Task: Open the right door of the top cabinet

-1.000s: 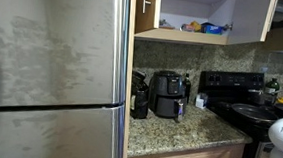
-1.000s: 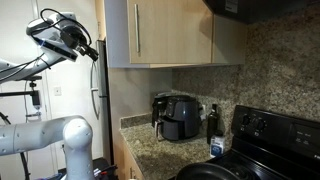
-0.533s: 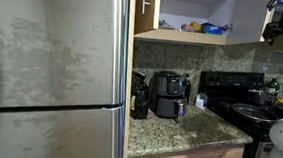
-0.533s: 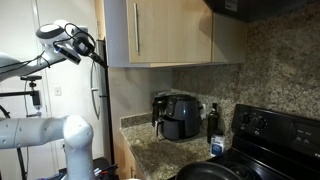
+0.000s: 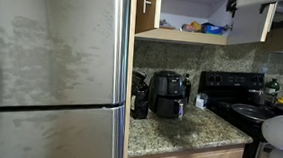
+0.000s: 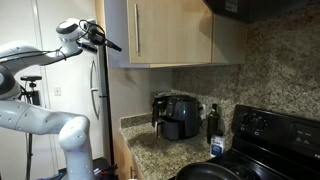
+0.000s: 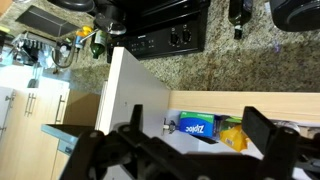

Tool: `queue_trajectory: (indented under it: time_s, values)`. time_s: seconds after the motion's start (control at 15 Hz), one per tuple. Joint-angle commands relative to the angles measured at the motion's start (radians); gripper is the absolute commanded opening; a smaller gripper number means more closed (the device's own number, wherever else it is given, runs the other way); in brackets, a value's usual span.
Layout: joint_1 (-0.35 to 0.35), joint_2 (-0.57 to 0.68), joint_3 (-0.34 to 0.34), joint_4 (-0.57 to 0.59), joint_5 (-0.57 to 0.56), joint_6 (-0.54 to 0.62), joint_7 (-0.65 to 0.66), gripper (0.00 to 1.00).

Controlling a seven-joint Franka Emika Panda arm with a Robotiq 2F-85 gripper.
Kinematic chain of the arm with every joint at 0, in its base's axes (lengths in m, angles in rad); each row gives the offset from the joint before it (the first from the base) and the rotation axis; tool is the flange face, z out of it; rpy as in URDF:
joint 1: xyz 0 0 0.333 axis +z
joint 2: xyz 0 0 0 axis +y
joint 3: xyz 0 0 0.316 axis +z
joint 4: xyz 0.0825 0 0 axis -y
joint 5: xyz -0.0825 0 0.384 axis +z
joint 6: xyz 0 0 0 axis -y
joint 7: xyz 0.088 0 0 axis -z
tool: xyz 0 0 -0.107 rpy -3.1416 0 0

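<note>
The top cabinet's right door [image 5: 252, 19] stands swung out, a pale panel, and the shelf behind it shows. In the upside-down wrist view the door [image 7: 135, 100] is a white panel to the left of a blue Ziploc box [image 7: 197, 128] and a yellow bag [image 7: 233, 133] on the shelf. My gripper [image 7: 197, 127] is open wide in front of the shelf, with nothing between its dark fingers [image 7: 259, 128]. In both exterior views the gripper [image 6: 97, 36] [image 5: 230, 4] hangs high, close to the door [image 6: 117, 30].
A steel fridge [image 5: 52, 73] fills one side. On the granite counter [image 5: 178, 132] under the cabinet stand a black air fryer [image 5: 168, 93] and small bottles. A black stove [image 5: 243, 96] with a pan is beside it. The white arm [image 6: 45, 125] rises in front of the counter.
The jaws have spread from partly shut to wide open. The gripper has moved in towards the cabinet door. The door stays swung out as before.
</note>
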Motion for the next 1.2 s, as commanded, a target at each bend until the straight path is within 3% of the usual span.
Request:
queue_trajectory:
  time_s: [0.0,0.6,0.87,1.13]
  values:
    - [0.004,0.019,0.000,-0.005,-0.009,0.000,-0.017,1.00]
    - [-0.053,0.294,-0.195,0.123,-0.030,0.108,-0.008,1.00]
    - [-0.085,0.360,-0.210,0.130,-0.094,0.102,0.075,1.00]
    - [-0.101,0.363,-0.203,0.092,-0.241,0.048,0.213,1.00]
